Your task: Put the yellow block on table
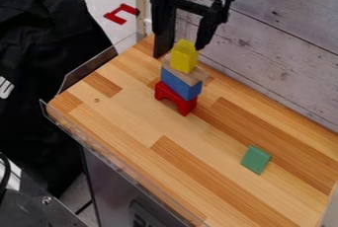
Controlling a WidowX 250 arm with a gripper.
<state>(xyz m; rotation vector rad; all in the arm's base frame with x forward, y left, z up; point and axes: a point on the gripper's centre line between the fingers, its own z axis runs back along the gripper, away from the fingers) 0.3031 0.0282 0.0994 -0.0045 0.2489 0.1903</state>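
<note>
The gripper [180, 52] hangs at the top of the camera view, open, its two fingers well apart. The yellow block [184, 56] stands upright on top of a stack, between the two fingers as seen from the camera, with no clear gap on either side. Under it lie a natural wood block [196, 76], a blue block [180, 84] and, at the bottom, a red arch block [176, 98] on the wooden table [132, 117]. How far the fingers are in depth from the yellow block I cannot tell.
A green block [256, 160] lies on the table at the lower right. A whitewashed plank wall [284, 38] runs along the back edge, and a low clear rim [105, 144] borders the front left edge. Black cloth [46, 73] hangs at the left.
</note>
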